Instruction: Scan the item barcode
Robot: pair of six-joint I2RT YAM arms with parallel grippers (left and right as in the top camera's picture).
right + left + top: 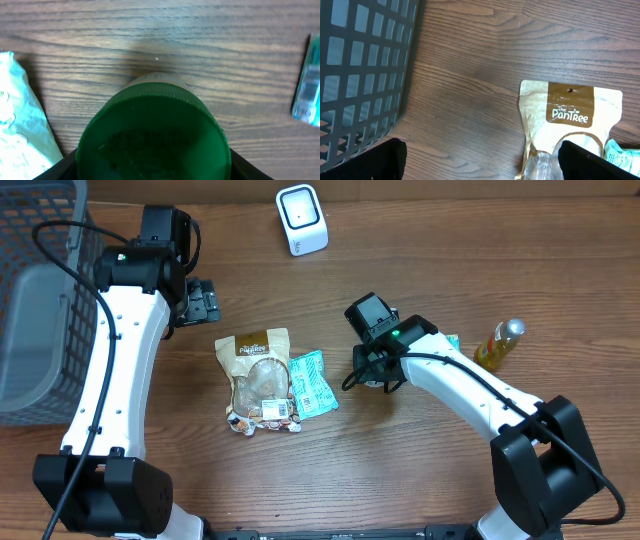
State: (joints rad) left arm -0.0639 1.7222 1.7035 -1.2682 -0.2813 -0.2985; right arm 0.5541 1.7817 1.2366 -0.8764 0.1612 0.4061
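A container with a round green lid (152, 135) stands upright on the wooden table and fills the right wrist view. My right gripper (152, 167) is shut on it, one dark finger against each side of the lid. From overhead the right gripper (372, 370) covers this container. The white barcode scanner (301, 218) stands at the back of the table. My left gripper (205, 300) hangs open near the basket, and in its wrist view the left gripper (480, 165) has nothing between its fingers.
A tan PanTree pouch (262, 375) (570, 120) and a teal packet (313, 380) (20, 125) lie mid-table. A bottle of yellow liquid (500, 343) stands at the right, beside a small teal item (309, 85). A dark mesh basket (40, 300) (360, 75) stands at the left.
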